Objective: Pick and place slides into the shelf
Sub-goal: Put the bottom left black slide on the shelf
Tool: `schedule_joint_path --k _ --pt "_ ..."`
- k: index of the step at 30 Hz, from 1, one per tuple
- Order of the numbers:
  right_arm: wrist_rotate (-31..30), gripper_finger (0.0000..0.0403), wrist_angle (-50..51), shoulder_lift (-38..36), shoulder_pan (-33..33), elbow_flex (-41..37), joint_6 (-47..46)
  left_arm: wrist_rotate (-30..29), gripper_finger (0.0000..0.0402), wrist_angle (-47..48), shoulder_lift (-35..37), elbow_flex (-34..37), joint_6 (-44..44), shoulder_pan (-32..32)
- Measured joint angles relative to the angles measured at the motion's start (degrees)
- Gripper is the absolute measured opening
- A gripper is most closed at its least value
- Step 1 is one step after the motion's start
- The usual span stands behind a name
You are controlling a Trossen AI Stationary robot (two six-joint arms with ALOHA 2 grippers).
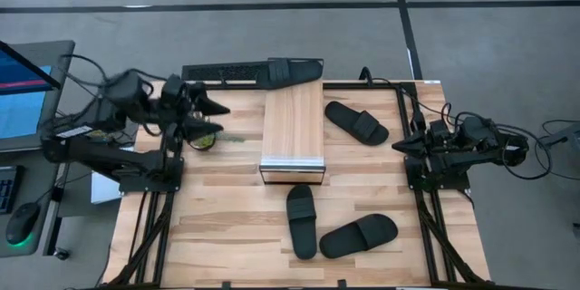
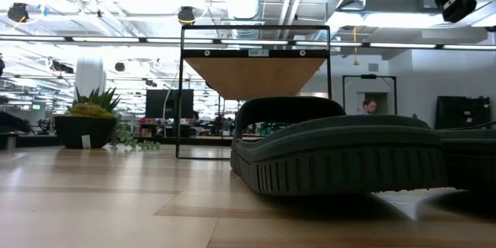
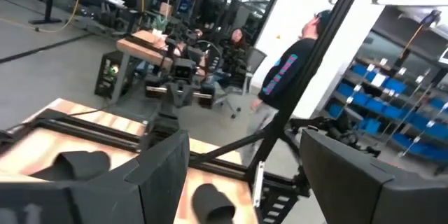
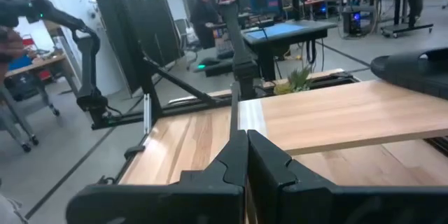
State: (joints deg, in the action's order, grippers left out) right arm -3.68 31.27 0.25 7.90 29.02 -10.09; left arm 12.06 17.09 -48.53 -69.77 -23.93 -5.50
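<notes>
One slide (image 1: 292, 71) sat on shelf (image 1: 293, 127); three slides (image 1: 356, 122) lay on worktop (image 1: 227, 208). Left fingers (image 1: 210, 116) apart, empty. Right fingers (image 1: 400, 146) together. Next job looked like grabbing another slide.

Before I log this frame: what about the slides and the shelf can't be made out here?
- Slide on the shelf: the high view shows one slide at its far end, but whether it sits fully on the plank is unclear.
- Low view: the near slide fills the foreground, and another shows only in part at the right edge.
- Left wrist view: the open left gripper hides most of the table; blurred.
</notes>
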Motion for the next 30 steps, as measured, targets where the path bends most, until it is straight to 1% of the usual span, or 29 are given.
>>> schedule_joint_path --k 3,5,7,10,13,17,20,23,25,27,28,30 --pt "0.0 0.0000 0.0 0.0 0.0 0.0 0.0 -4.0 0.0258 -5.5 0.8 4.1 -0.3 4.5" --pt "-0.1 0.0000 0.0 0.0 0.0 0.0 0.0 -5.3 0.0258 -7.8 1.1 6.2 0.4 6.6" --pt "-0.1 0.0000 0.0 0.0 0.0 0.0 0.0 -6.3 0.0258 -9.3 1.0 6.8 2.0 7.6" --pt "-0.2 0.0000 0.0 0.0 0.0 0.0 0.0 -6.8 0.0258 -11.1 1.1 6.9 4.6 8.2" --pt "-0.2 0.0000 0.0 0.0 0.0 0.0 0.0 -5.9 0.0258 -12.5 0.9 6.9 5.2 8.3" --pt "-0.8 0.0000 -0.2 0.0 0.0 0.0 0.0 -5.4 0.0258 -13.0 0.3 6.9 2.9 8.4" --pt "-0.9 0.0000 -0.4 0.0 0.0 0.0 0.0 -7.3 0.0258 -14.5 -0.4 6.9 0.9 8.4" --pt "-0.8 0.0000 -0.4 0.0 0.0 0.0 -0.7 -8.1 0.0258 -13.9 -1.7 6.8 1.7 8.2" --pt "-0.8 0.0000 -1.4 0.0 0.0 -0.3 -3.8 -8.8 0.0258 -9.6 -1.7 6.9 1.8 8.1" --pt "-1.1 0.0000 -4.8 0.0 0.0 -0.7 -8.3 -12.0 0.0258 -4.4 -1.3 6.8 -0.5 8.2" --pt "-1.1 0.0000 -7.4 0.0 0.0 -1.1 -10.2 -15.3 0.0258 -0.4 -0.6 6.8 -2.2 8.5" --pt "-0.6 0.0000 -11.8 0.0 0.0 -1.4 -13.3 -25.1 0.0258 6.0 0.7 7.2 -6.2 10.3"
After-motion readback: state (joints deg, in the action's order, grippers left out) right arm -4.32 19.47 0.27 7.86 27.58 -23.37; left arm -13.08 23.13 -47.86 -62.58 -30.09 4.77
